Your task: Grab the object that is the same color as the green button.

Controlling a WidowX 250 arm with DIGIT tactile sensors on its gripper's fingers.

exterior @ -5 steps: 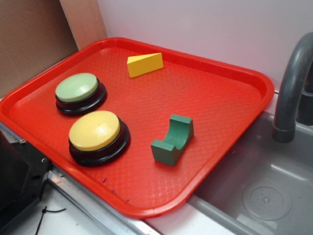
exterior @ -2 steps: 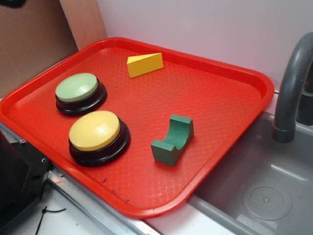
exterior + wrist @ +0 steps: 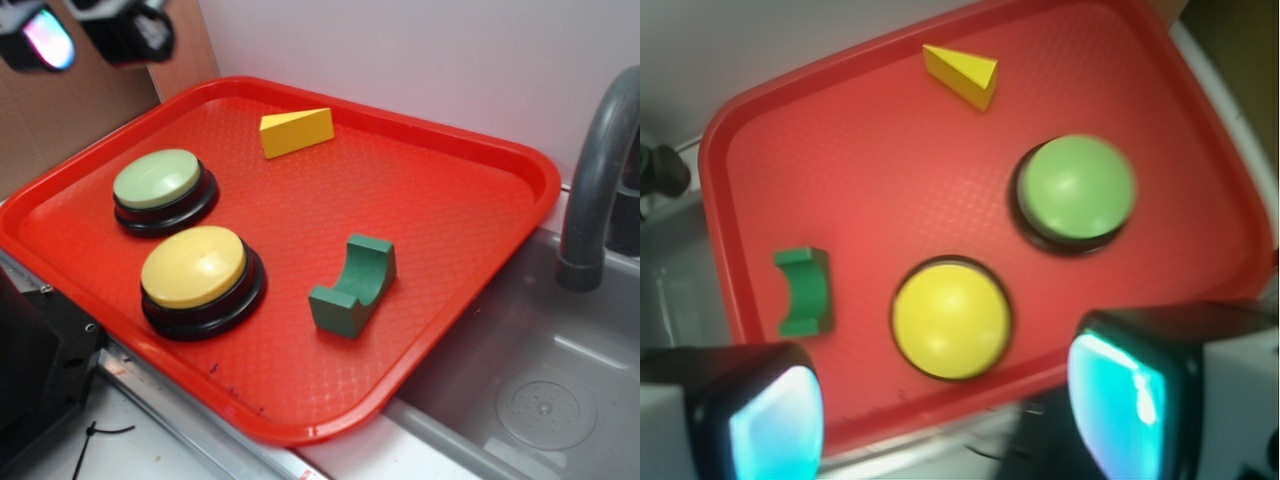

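Observation:
A small dark green block with a U-shaped cut-out (image 3: 352,286) lies on the red tray (image 3: 460,200), right of centre; it also shows in the wrist view (image 3: 805,290) near the tray's left side. The pale green button (image 3: 158,180) on a black base sits at the tray's left, and shows in the wrist view (image 3: 1077,188). My gripper (image 3: 88,30) hangs high above the tray's far left corner, far from the block. In the wrist view the gripper (image 3: 945,410) is open and empty, its fingers (image 3: 765,420) wide apart.
A larger yellow button (image 3: 196,268) sits at the tray's front left. A yellow wedge (image 3: 296,131) lies at the back. A grey sink (image 3: 540,400) and a grey faucet (image 3: 598,180) are on the right. Brown cardboard (image 3: 60,110) stands at the left.
My gripper has come into the exterior view at the top left, where a second ago it was out of view. The objects on the tray have not moved.

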